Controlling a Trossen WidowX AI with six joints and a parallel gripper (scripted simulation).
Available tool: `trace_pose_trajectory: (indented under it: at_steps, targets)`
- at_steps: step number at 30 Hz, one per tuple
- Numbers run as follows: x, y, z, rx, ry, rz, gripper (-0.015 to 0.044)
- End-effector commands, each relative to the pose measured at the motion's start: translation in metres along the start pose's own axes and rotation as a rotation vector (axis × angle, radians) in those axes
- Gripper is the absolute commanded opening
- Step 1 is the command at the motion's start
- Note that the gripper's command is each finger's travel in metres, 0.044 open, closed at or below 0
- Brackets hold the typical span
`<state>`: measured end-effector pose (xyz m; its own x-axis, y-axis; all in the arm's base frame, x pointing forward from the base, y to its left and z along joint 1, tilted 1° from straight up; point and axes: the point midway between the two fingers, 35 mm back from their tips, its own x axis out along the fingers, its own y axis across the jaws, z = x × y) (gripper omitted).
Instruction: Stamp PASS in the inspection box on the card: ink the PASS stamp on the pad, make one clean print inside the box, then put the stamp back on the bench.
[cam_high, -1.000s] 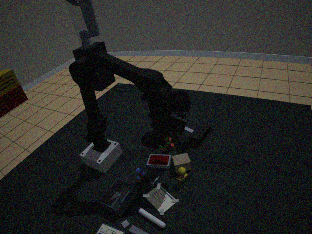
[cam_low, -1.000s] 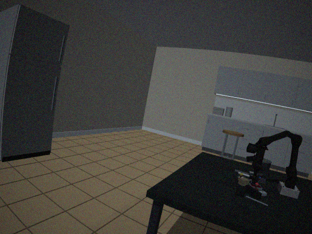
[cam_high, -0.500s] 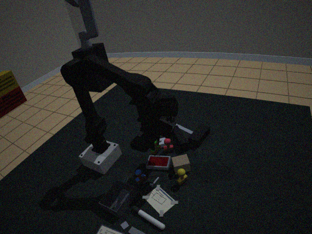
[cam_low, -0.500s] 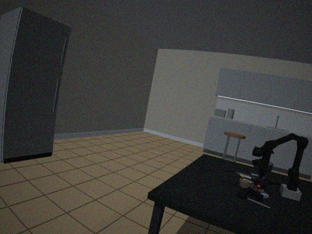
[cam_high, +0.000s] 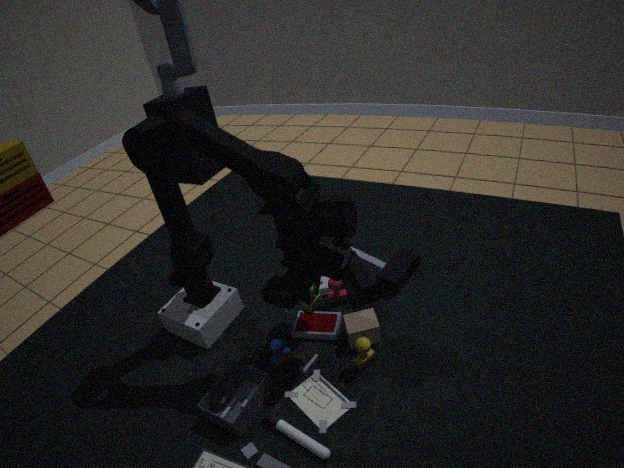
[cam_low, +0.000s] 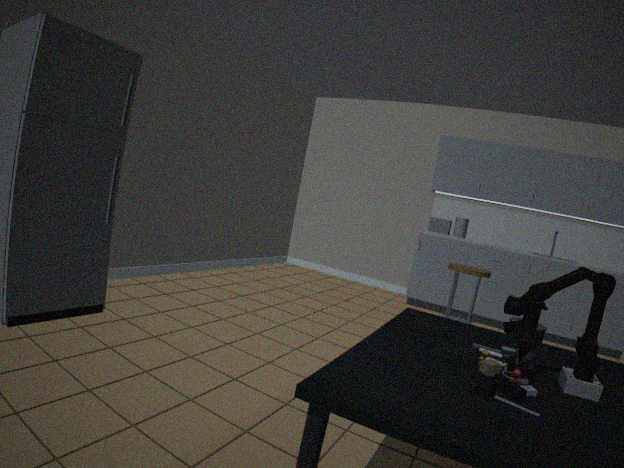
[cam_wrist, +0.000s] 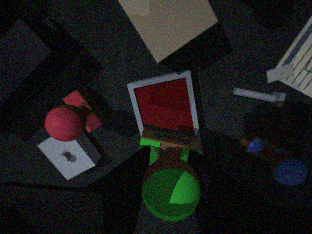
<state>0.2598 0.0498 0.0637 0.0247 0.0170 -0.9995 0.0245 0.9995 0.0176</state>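
My gripper (cam_high: 311, 296) (cam_wrist: 169, 154) is shut on a green stamp (cam_high: 313, 291) (cam_wrist: 171, 194), held by its stem below the round green knob. The stamp's wooden base overlaps the near rim of the red ink pad (cam_high: 317, 322) (cam_wrist: 167, 106) in the wrist view; whether it touches the pad cannot be told. The stamp's face and lettering are hidden. The card (cam_high: 323, 414) lies taped down at the corners, with an outlined inspection box (cam_high: 318, 395); no print shows inside it. The card's edge also shows at the right of the wrist view (cam_wrist: 300, 65).
A red-knobbed stamp (cam_high: 335, 285) (cam_wrist: 64, 123) stands beside a white block (cam_wrist: 67, 156). A tan block (cam_high: 361, 322) (cam_wrist: 172, 25), a yellow stamp (cam_high: 362, 345) and a blue stamp (cam_high: 276, 345) (cam_wrist: 290, 171) stand around the pad. A clear bin (cam_high: 216, 405) and a white cylinder (cam_high: 302, 439) lie near the card.
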Motion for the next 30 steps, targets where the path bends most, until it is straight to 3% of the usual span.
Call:
trace_pose_trajectory:
  at_steps: [1,30]
  targets:
    - [0.004,0.0,-0.001,-0.003,0.002,-0.001,0.0]
    - [0.023,0.0,0.0,-0.002,0.002,-0.001,0.0]
